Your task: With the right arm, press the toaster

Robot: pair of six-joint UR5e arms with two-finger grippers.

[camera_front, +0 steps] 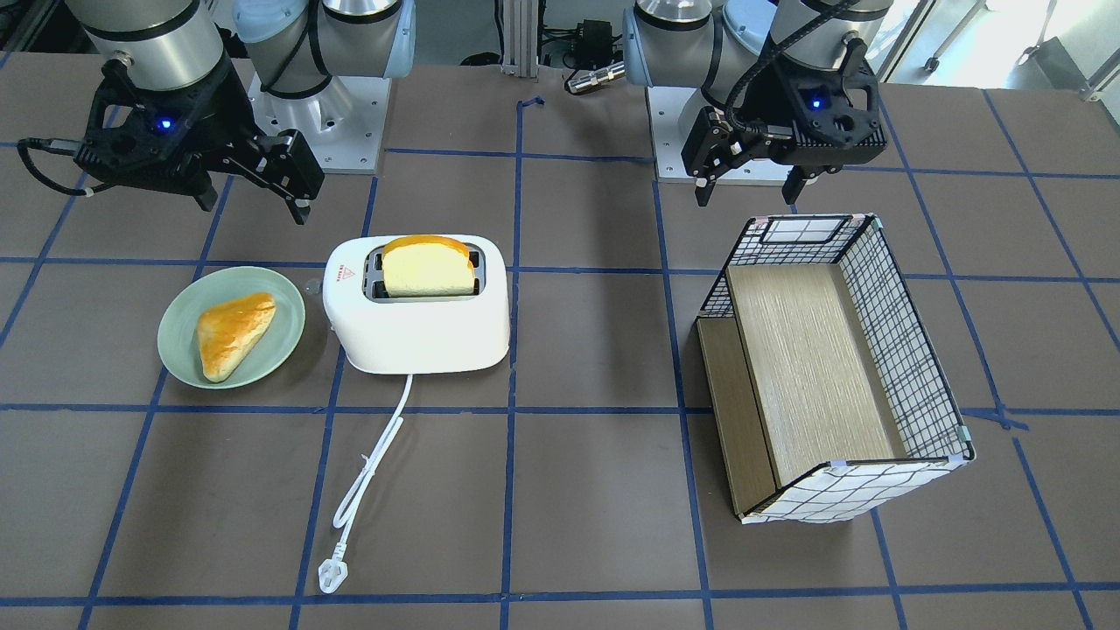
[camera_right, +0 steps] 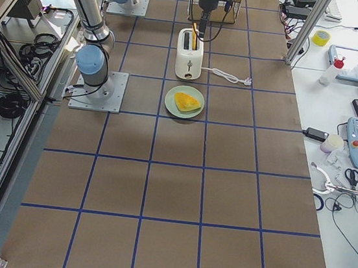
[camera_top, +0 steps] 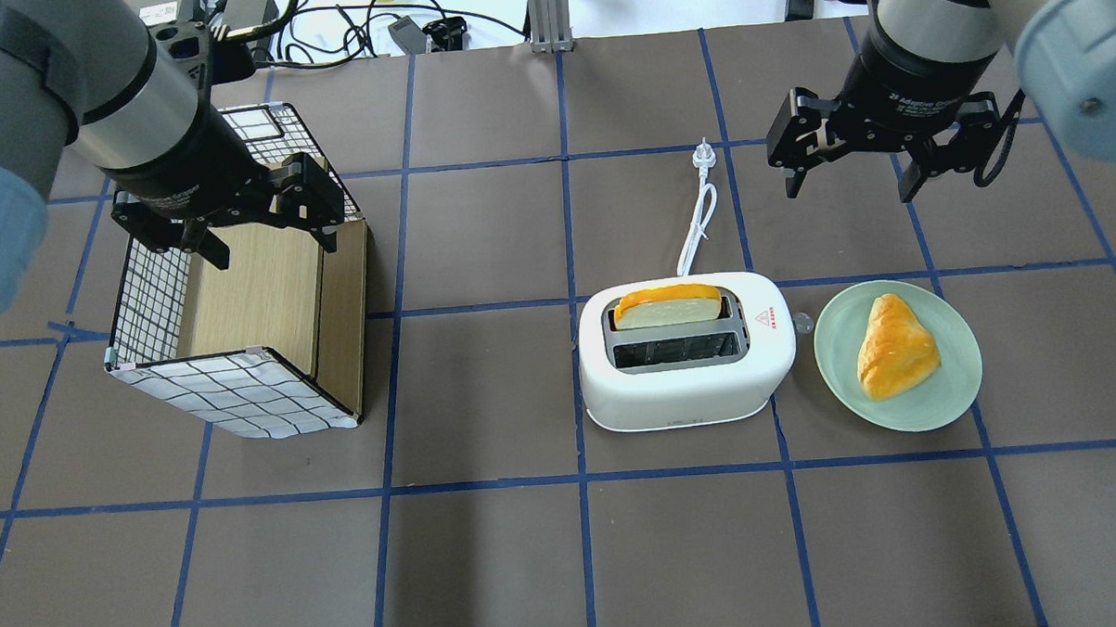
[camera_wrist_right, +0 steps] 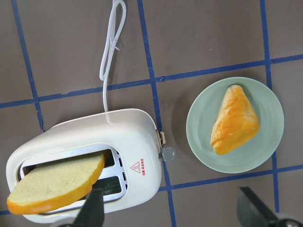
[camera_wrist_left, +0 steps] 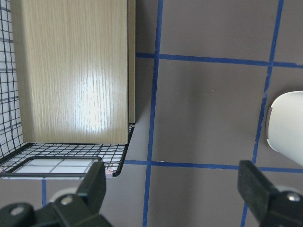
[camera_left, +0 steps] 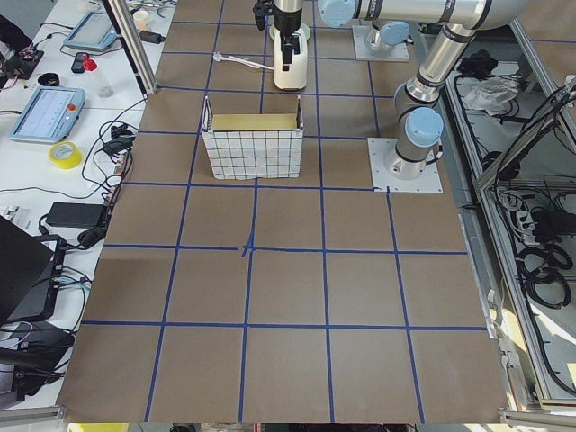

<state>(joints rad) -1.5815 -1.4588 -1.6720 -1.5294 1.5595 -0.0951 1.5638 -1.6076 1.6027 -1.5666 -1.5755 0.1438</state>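
Note:
The white two-slot toaster stands on the table with a slice of toast sticking up from one slot; it also shows in the overhead view. A small lever and a knob sit on the toaster's end that faces the plate. Its white cord trails off to a plug. My right gripper hangs open and empty, well above the table near the toaster's lever end, touching nothing; it also shows in the overhead view. My left gripper is open and empty above the basket.
A pale-green plate with a golden pastry lies beside the toaster's lever end. A wire basket with a checked cloth liner and a wooden floor lies tipped on the left arm's side. Blue tape lines cross the brown tabletop.

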